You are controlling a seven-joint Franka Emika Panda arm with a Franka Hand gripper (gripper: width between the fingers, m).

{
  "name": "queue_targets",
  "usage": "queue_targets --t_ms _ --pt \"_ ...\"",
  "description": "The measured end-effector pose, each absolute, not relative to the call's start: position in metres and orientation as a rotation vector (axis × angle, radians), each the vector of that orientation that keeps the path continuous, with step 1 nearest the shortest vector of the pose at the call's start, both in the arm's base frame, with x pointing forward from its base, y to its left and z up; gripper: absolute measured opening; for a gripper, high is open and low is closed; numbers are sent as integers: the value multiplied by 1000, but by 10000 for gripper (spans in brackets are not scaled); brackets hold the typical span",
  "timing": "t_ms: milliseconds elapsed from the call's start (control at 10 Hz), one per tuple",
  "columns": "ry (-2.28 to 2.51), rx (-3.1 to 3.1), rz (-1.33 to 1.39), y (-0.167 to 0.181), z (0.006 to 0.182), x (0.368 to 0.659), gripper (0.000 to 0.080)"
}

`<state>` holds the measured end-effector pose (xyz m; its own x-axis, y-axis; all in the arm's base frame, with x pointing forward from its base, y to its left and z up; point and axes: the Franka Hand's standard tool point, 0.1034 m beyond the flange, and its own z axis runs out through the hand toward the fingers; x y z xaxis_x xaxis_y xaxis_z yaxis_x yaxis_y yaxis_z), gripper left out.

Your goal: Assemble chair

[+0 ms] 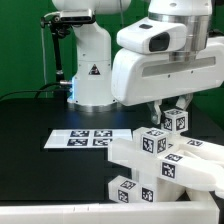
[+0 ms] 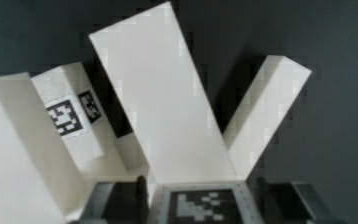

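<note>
You have the end effector (image 1: 165, 106) at centre right of the exterior frame clamped on a tagged white chair piece (image 2: 202, 202), the other chair parts (image 1: 160, 160) lying lower right on the desk (image 1: 30, 120); rigid, light, probably slippery plastic, so grip flat faces.

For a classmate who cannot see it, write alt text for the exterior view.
A big white robot arm's claw reaches down onto a cluster of white tagged chair pieces on a black table. At the exterior view's left lies the flat marker board; a robot base stands behind.
</note>
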<state>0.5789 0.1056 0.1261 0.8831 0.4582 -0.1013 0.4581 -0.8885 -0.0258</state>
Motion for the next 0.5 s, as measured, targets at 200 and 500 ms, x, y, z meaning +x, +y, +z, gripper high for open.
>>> queue_targets --t_ms 200,500 --pt "-749 -3045 168 109 125 578 284" --pt "-747 -3045 172 108 124 578 284"
